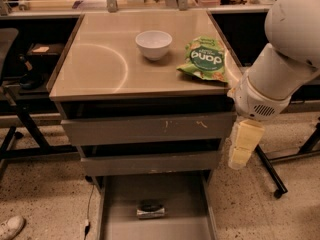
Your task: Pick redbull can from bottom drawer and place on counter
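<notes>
The redbull can [151, 210] lies on its side on the grey floor of the bottom drawer [177, 196], which is pulled out at the bottom of the view. The counter [97, 59] is the glossy beige top of the cabinet. My gripper [242, 148] hangs pointing down at the cabinet's right side, level with the upper two drawers, well above and to the right of the can. It holds nothing that I can see. The white arm [285, 59] fills the upper right.
A white bowl [153, 43] and a green snack bag [205, 59] sit on the counter's right half. Two upper drawers [145, 129] are slightly open. A black stand's legs [272, 171] are on the floor at right, a chair [12, 84] at left.
</notes>
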`<state>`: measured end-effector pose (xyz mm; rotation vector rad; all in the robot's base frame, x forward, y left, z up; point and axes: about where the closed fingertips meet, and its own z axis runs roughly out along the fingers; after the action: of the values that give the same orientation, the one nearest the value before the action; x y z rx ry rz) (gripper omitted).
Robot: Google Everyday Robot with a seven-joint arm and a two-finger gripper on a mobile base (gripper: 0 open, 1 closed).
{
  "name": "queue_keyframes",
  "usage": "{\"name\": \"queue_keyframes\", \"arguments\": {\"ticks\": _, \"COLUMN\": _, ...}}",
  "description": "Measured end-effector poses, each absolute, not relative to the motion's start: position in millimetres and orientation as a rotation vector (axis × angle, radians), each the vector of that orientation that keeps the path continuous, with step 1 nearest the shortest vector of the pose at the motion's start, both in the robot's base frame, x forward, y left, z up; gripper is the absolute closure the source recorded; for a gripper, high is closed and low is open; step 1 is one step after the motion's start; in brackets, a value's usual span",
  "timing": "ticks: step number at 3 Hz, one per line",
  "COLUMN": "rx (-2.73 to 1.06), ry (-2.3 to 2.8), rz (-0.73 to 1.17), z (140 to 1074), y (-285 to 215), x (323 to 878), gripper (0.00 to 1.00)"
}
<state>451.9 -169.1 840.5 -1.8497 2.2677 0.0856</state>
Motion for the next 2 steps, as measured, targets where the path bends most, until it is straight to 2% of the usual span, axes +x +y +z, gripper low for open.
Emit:
{"name": "queue_keyframes", "arguments": {"ticks": 1, "rx": -1.868, "ry": 2.258, "rz": 0.117, "z": 821, "y": -162, "x": 446, "gripper": 0.00}}
{"name": "queue_keyframes", "arguments": {"ticks": 2, "rx": -1.854, "ry": 2.290, "rz": 0.242, "z": 749, "y": -149, "x": 439, "gripper": 0.00}}
